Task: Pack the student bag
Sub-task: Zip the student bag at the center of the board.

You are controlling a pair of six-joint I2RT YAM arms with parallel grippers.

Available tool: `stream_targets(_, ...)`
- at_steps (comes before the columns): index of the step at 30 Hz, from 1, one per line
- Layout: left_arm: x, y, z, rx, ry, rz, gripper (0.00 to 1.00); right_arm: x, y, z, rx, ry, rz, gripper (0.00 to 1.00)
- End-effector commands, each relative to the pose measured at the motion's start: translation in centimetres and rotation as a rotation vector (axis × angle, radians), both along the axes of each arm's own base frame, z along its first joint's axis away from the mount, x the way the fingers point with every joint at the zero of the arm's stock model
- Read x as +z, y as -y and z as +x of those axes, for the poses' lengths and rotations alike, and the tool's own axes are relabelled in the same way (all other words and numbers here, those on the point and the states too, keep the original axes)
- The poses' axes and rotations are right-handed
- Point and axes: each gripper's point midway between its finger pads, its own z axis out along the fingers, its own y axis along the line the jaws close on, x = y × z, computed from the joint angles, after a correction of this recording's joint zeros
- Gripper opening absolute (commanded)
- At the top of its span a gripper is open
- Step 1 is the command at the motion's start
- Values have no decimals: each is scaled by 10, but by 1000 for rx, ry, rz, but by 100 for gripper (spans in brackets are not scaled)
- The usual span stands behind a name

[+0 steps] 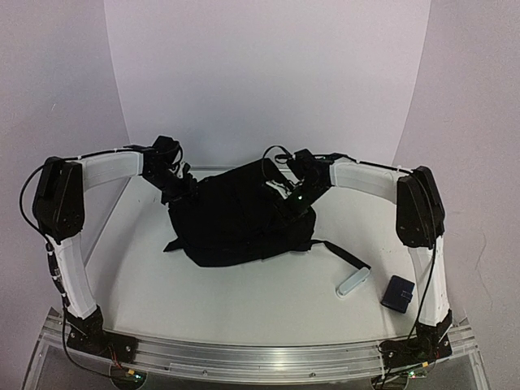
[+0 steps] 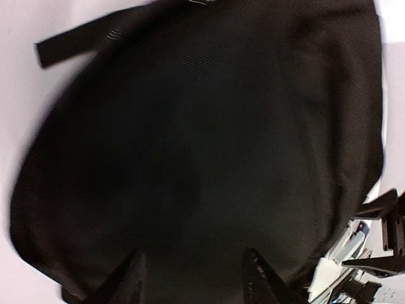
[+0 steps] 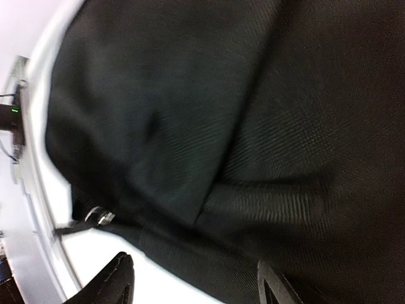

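- Pinching only a loose fold is the main risk. The student bag (image 1: 240, 223) lies slumped in a soft heap at the middle-far part of the bench (image 1: 203, 301). A zip pull shows at the bag's edge, but no view shows an opening, so a closing grip could take plain fabric and drag the whole bag.
- The left jaws stand partly apart over the bag's left end. Their fingertips (image 2: 133, 282) sit over smooth black cloth with nothing seen bunched between them, so a grip here would likely slide off.
- The right jaws stand well apart at the bag's upper right edge, with bare bench showing in the gap. They hold nothing.
- Pulling from both ends at once could stretch the bag flat and keep any opening shut.
- The white oblong item (image 1: 353, 282) and the dark-blue pouch (image 1: 399, 292) lie at the near right, close to a webbing strap (image 1: 345, 254). If the strap is dragged, it could sweep them off the bench.
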Motion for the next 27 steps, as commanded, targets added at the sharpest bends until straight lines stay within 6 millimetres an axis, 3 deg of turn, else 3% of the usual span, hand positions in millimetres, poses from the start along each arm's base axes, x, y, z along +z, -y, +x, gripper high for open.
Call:
stream_targets(1, 78, 52, -63, -191, 152, -74, 58, 68, 5, 21, -34, 95, 142, 66)
stream_targets(6, 86, 107, -144, -320, 71, -91, 57, 74, 30, 15, -36, 181, 80, 65)
stream_targets(12, 50, 136, -192, -375, -62, -21, 52, 64, 35, 13, -40, 177, 49, 63)
stream_targets(18, 12, 141, -191, -330, -154, 87, 51, 60, 34, 17, -43, 172, 44, 63)
stream_targets(22, 1, 138, -182, -276, -170, 144, 52, 57, 34, 18, -45, 171, 39, 63)
stream_targets(27, -10, 150, -167, -262, -161, 162, 52, 51, 33, 17, -47, 151, 39, 63)
